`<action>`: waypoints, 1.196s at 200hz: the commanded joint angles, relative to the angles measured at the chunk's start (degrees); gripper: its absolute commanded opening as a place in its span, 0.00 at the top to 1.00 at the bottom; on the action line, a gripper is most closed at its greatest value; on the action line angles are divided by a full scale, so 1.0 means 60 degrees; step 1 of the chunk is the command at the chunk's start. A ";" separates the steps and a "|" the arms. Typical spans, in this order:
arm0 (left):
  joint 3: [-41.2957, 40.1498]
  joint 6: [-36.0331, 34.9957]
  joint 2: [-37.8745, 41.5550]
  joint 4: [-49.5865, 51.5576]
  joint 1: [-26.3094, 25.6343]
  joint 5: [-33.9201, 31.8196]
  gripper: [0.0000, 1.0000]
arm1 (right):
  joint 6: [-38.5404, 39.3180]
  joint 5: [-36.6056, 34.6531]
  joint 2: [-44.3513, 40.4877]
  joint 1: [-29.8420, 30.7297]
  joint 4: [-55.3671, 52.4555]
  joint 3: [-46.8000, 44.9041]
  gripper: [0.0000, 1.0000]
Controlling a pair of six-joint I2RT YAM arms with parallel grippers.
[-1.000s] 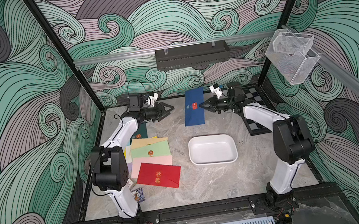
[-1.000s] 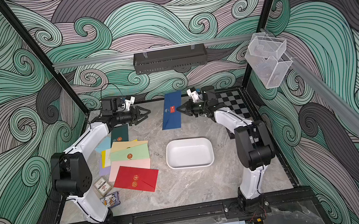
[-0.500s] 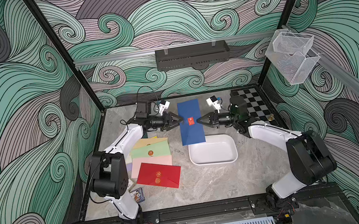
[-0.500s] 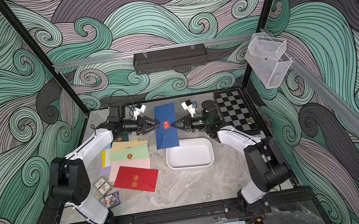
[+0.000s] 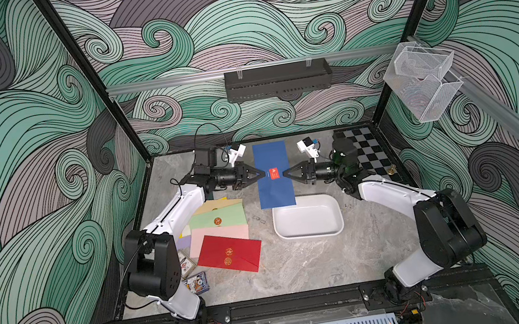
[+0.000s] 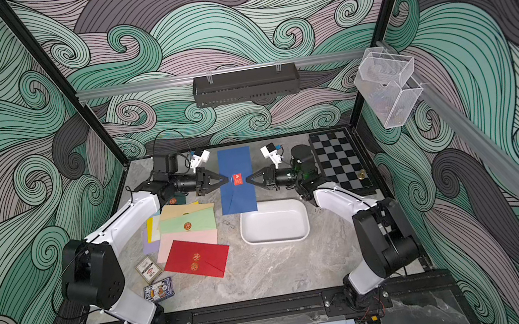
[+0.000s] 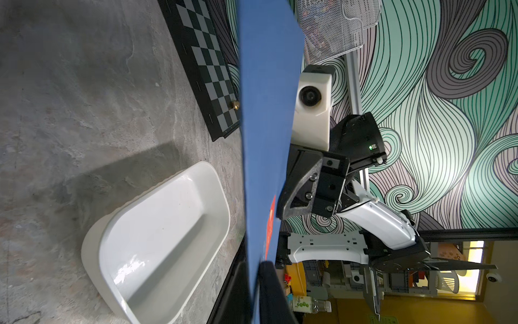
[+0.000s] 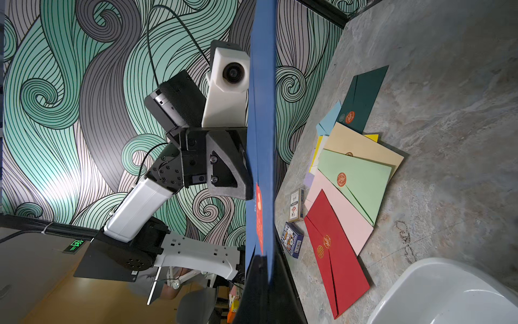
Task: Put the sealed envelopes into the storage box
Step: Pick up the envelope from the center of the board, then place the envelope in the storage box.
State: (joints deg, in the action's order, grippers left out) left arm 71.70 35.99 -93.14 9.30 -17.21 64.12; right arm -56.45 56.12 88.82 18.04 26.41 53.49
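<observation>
Blue envelope (image 5: 274, 183) aloft; left jaws and right jaws each pinch an opposite long edge. Storage box (image 5: 307, 218) below, nearer right jaws. Best: lower both together, paper taut, release over box.

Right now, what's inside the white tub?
Only the bare bottom shows in the shallow white plastic tub. In both top views the dark blue paper envelope covers one far corner.
</observation>
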 commanded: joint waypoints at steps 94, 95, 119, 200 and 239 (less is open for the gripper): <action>0.1626 -0.5496 0.0788 0.3804 -0.0872 -0.3226 1.00 | 0.4288 -0.4046 -0.2841 -0.0710 -0.6107 -0.0704 0.41; 0.1635 -0.5615 0.0802 0.3815 -0.0913 -0.3279 1.00 | 0.4299 -0.4129 -0.2889 -0.0738 -0.6148 -0.0752 0.41; 0.2369 -0.8761 0.0845 0.5058 -0.1886 -0.4716 1.00 | 0.4589 -0.5374 -0.3997 -0.1209 -0.6417 -0.1936 0.41; 1.0495 -1.3472 -0.4551 1.1714 -0.4610 -0.6614 1.00 | 0.4804 -0.7830 -0.6885 -0.1222 -0.8216 -0.3728 0.42; 1.1230 -1.3470 -0.5720 1.1901 -0.5241 -0.8389 1.00 | 0.5082 -0.9360 -0.7712 -0.1241 -0.9665 -0.3684 0.43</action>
State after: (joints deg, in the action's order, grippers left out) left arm 136.46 -41.63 -125.84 73.43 -47.00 21.93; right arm -27.68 8.19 44.49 10.63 -24.18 31.11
